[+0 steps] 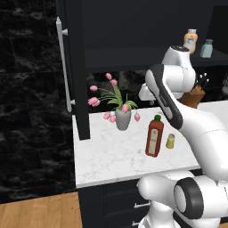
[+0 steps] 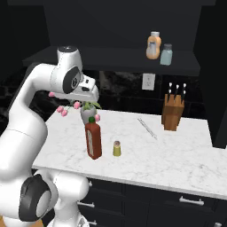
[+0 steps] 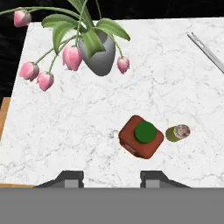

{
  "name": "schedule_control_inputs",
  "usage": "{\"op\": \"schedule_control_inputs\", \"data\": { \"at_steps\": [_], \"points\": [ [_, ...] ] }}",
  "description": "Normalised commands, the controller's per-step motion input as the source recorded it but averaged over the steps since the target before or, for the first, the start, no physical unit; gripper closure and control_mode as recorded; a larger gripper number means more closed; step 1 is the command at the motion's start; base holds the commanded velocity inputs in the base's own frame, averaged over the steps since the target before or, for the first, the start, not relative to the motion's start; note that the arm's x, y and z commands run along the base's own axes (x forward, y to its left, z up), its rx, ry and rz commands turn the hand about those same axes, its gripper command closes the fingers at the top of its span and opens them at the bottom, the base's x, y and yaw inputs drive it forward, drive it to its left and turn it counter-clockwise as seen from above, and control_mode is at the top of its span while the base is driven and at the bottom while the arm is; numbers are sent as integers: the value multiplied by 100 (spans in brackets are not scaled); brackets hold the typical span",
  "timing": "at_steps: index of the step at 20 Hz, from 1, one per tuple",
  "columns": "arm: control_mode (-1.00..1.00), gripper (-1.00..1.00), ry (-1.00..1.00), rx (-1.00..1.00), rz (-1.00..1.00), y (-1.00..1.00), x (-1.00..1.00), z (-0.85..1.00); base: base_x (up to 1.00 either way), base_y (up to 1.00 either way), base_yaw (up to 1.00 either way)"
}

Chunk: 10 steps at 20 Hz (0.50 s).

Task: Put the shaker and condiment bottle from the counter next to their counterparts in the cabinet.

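- I judge I'm at the approach step: the gripper (image 3: 111, 177) hangs high above the condiment bottle (image 3: 141, 136), holding nothing, its jaws open.
- The bottle stands on the counter (image 1: 111, 156); the shaker (image 3: 177, 133) is just beside the bottle.
- Next I need to descend onto the bottle.
- The counterparts (image 2: 159, 48) sit on the cabinet (image 1: 75, 67) shelf, above the bottle.
- The arm partly hides the hand in the left base view.

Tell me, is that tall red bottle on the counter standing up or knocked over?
Upright. The condiment bottle stands on its base on the counter, green cap on top; the hand view looks straight down on that cap, beside the shaker.
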Motion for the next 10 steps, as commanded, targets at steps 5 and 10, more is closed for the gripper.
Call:
{"op": "schedule_control_inputs", "data": {
  "at_steps": [5,10],
  "points": [
    [-100,-100,0,1,5,-21,15,0,0,0,0],
    [-100,-100,-28,1,26,-74,-66,0,0,0,0]
  ]
}}
